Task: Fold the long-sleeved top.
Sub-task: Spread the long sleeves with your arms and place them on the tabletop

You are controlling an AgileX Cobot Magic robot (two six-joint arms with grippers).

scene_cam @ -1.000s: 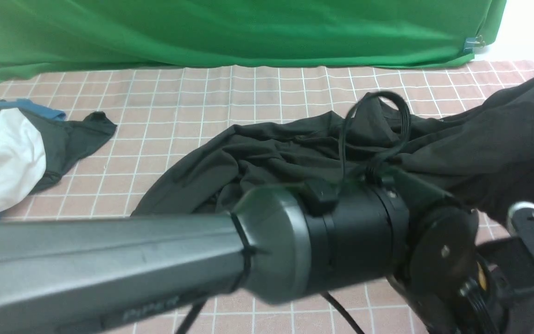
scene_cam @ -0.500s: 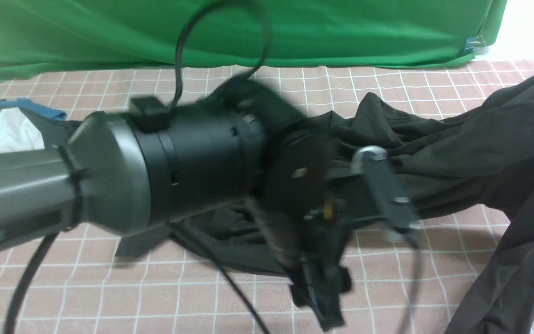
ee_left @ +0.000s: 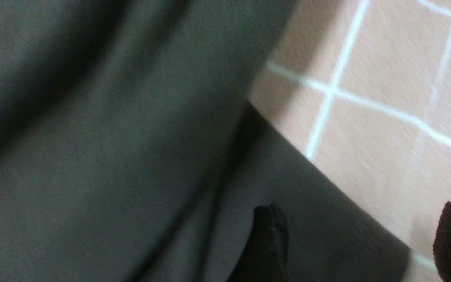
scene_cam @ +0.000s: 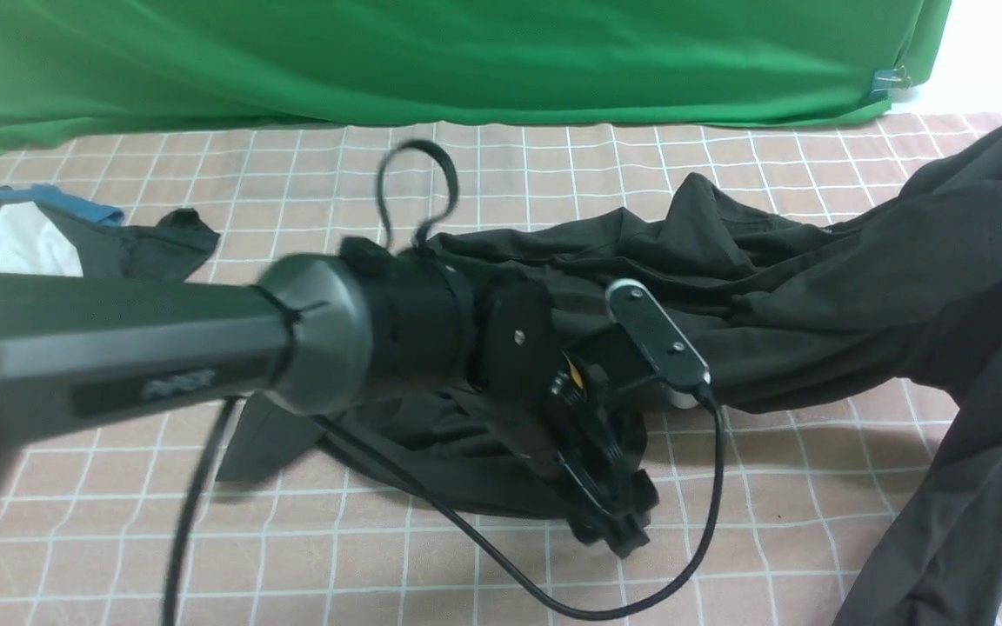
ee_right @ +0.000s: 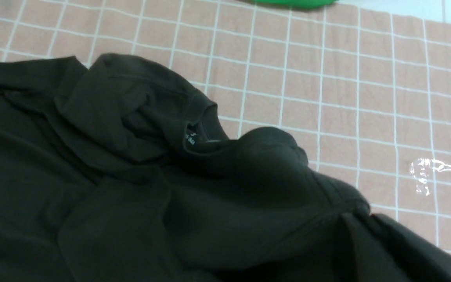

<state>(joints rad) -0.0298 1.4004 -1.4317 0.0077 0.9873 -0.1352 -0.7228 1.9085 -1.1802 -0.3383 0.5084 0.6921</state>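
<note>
L fingers (ee_left: 268, 235) apart, just over black top's (scene_cam: 814, 287) near hem on desk (scene_cam: 553, 174); R fingers off-cam, closed, prob. holding raised end.

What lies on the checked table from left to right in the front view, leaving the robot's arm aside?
white garment → dark grey garment, sticking out to its right → long-sleeved top, which reaches to the right edge

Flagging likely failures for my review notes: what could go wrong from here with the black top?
1. The long-sleeved top lies bunched, so the open left gripper at its edge may pinch several layers.
2. The loose cable beside the fabric could snag it.
</note>
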